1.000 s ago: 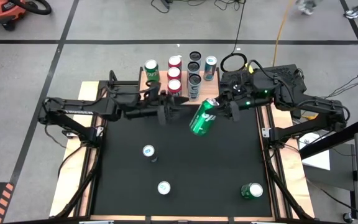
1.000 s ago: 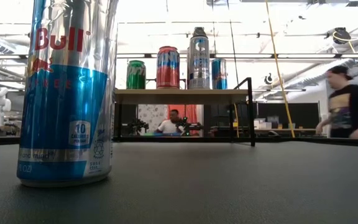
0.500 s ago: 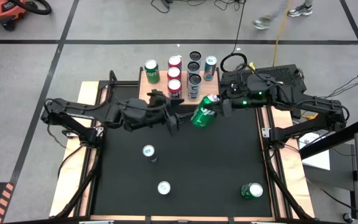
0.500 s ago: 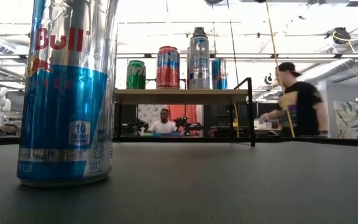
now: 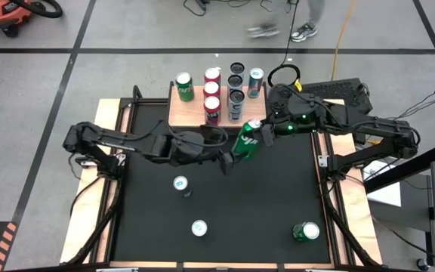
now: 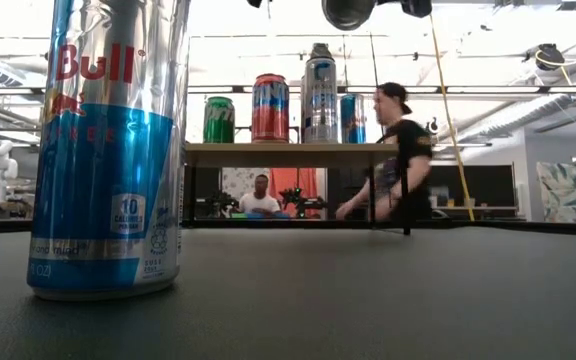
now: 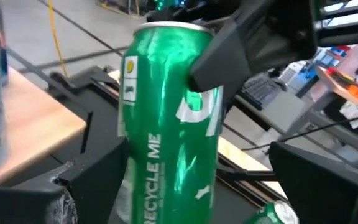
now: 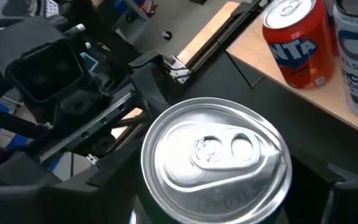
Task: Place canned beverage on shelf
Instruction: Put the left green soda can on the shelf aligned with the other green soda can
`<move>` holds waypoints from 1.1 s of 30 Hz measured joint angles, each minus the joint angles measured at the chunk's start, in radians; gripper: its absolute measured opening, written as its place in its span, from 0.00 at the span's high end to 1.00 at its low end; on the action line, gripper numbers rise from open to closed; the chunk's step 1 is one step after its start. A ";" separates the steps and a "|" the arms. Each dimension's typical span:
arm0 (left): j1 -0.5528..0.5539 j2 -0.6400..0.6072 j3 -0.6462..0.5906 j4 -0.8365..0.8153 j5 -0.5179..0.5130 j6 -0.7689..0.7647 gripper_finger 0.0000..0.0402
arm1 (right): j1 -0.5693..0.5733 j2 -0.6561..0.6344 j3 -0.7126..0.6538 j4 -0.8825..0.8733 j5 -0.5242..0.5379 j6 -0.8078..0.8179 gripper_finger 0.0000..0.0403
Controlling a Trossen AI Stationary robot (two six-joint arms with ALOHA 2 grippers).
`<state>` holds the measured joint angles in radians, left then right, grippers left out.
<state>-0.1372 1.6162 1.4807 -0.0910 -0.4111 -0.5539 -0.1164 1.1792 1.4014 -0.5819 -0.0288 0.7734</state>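
Here the right gripper [image 5: 257, 133] pinches a green can [image 5: 246, 140] near its top, holding it tilted in the air above the black table [image 5: 278, 196], just in front of the light-wood shelf [image 5: 189, 112]; the left gripper [image 5: 231, 157] sits at the can's lower end, fingers spread wide on either side of it; the shelf carries a green can, red Fanta cans [image 5: 212, 91] and several taller cans
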 joint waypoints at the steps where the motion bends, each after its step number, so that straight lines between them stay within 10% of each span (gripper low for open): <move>1: 0.002 0.004 0.000 0.000 0.007 -0.018 0.02 | 0.000 0.000 0.000 -0.006 -0.001 0.000 0.31; 15: 0.030 0.024 0.000 -0.032 -0.034 -0.008 0.02 | 0.001 0.039 0.000 -0.007 -0.002 0.011 0.30; 33: 0.109 0.080 -0.002 -0.028 0.202 -0.096 0.03 | 0.007 0.064 0.000 0.006 -0.025 0.024 0.30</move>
<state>-0.0280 1.6966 1.4792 -0.1193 -0.2087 -0.6502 -0.1097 1.2430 1.4017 -0.5764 -0.0536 0.7972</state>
